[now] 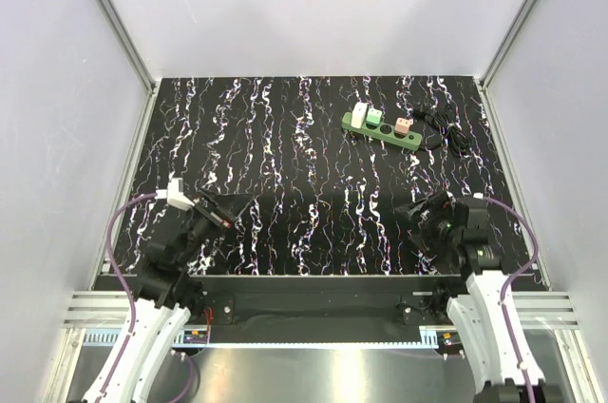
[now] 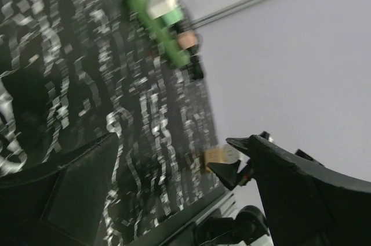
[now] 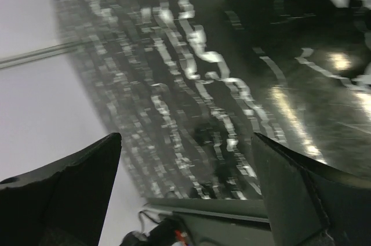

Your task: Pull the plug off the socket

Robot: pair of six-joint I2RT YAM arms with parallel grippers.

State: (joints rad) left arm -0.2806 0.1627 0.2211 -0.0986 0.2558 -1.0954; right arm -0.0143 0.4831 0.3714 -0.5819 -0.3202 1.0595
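The green power strip (image 1: pixel 382 130) lies at the far right of the table, its black cord (image 1: pixel 444 127) bunched at its right end. A white plug (image 1: pixel 361 116), a pale green plug (image 1: pixel 374 119) and a pink plug (image 1: pixel 404 125) stand in it, with one black hole bare between them. My left gripper (image 1: pixel 231 211) is open and empty at the near left, far from the strip. My right gripper (image 1: pixel 411 217) is open and empty at the near right. The left wrist view shows the strip (image 2: pixel 155 24) blurred and far off. The right wrist view shows the tabletop and a white wall.
The black marbled tabletop (image 1: pixel 304 175) is enclosed by white walls at the back and on both sides. A metal rail (image 1: pixel 304 313) runs along the near edge by the arm bases.
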